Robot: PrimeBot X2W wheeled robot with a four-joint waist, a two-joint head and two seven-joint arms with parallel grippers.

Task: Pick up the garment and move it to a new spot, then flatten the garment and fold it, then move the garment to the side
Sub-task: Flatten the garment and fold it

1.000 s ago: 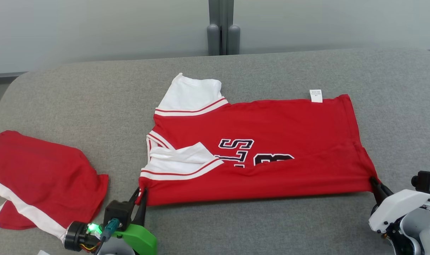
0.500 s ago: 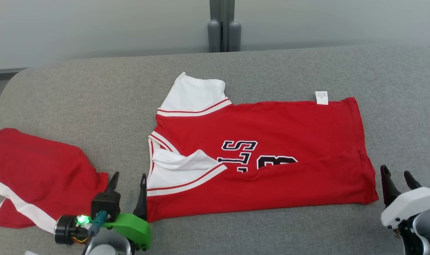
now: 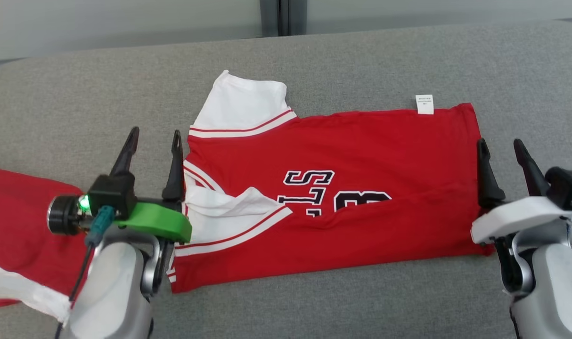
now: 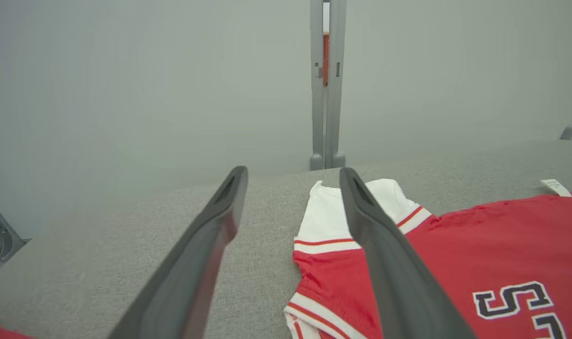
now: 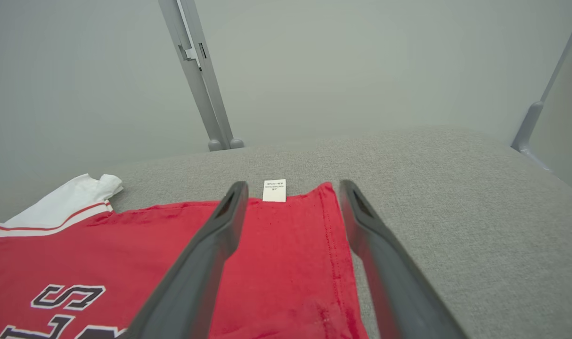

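Note:
A red jersey, the garment [image 3: 361, 155], lies flat on the grey table [image 3: 338, 301], folded lengthwise, with white sleeves at its left end and black lettering partly tucked under the fold. My left gripper [image 3: 155, 132] stands open beside the sleeve end, its right finger close to the collar edge, with nothing between the fingers. Over the hem end my right gripper [image 3: 499, 141] is open too, one finger above the red cloth. In the left wrist view the open left gripper [image 4: 293, 170] has the garment [image 4: 479, 254] to its right. From the right wrist, the hem of the garment [image 5: 276, 254] lies under the open right gripper [image 5: 293, 183].
Another red and white garment [image 3: 17, 221] lies bunched at the table's left edge, partly behind my left arm. A white label [image 3: 424, 104] sticks out from the jersey's far edge. A grey post [image 4: 327, 94] and pale wall stand behind the table.
Both grippers have opened and let go of the garment's near corners, then moved further along its ends. The near edge dropped flat. The head camera has tilted down.

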